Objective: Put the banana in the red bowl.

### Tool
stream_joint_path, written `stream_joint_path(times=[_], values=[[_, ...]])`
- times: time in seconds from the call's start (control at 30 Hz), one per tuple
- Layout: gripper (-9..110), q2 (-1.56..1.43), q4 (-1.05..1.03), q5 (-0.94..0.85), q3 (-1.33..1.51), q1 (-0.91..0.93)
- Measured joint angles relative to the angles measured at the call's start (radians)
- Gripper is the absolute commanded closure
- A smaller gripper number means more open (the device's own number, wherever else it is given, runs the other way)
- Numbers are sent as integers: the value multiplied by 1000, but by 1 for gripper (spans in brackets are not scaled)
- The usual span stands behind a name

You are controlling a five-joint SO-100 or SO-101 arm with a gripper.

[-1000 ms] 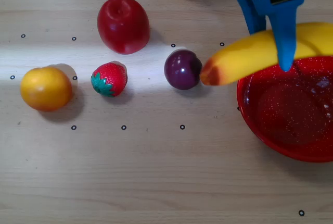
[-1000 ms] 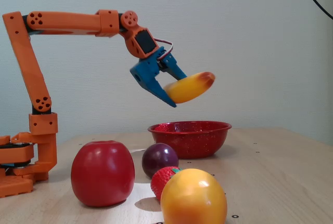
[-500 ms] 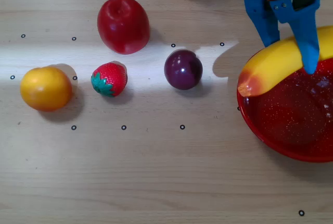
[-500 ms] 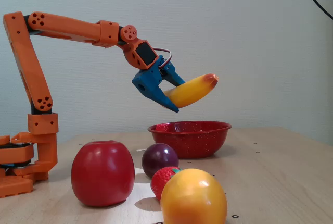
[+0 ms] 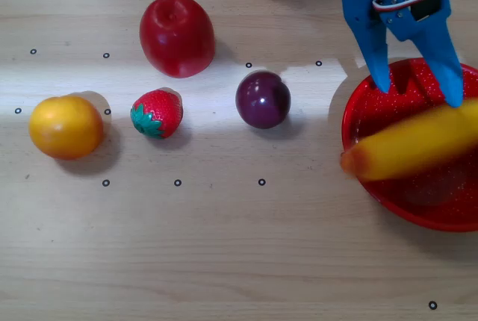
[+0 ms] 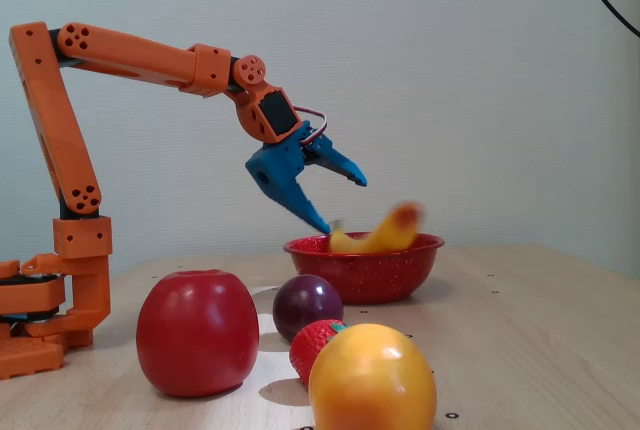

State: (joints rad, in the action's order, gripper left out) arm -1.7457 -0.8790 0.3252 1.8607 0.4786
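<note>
The yellow banana (image 5: 418, 145) lies across the red bowl (image 5: 441, 201) at the right edge of the overhead view. It is motion-blurred, and its reddish-orange end sticks out over the bowl's left rim. In the fixed view the banana (image 6: 385, 232) leans inside the bowl (image 6: 365, 270) with one end raised. My blue gripper (image 5: 417, 92) is open and empty, its two fingers spread just above the bowl's far side. In the fixed view the gripper (image 6: 341, 205) hangs above the bowl's left rim, apart from the banana.
A red apple (image 5: 177, 35), a purple plum (image 5: 263, 99), a strawberry (image 5: 157, 113) and an orange fruit (image 5: 66, 126) stand on the wooden table left of the bowl. The orange arm base (image 6: 40, 320) is at the far left of the fixed view.
</note>
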Motion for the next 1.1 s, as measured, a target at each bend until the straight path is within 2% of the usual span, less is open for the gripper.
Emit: stream_joint_path(times=[0.13,0.43,0.67,0.8,1.1], values=[[72,0,-69,-12,-21,0],[101,-2,-265,-83,-296,-28],[101,-34,-370,-107,-339,-149],[101,-149,-373,-107,-319,-238],[101,-676,-252,-103,216,-442]])
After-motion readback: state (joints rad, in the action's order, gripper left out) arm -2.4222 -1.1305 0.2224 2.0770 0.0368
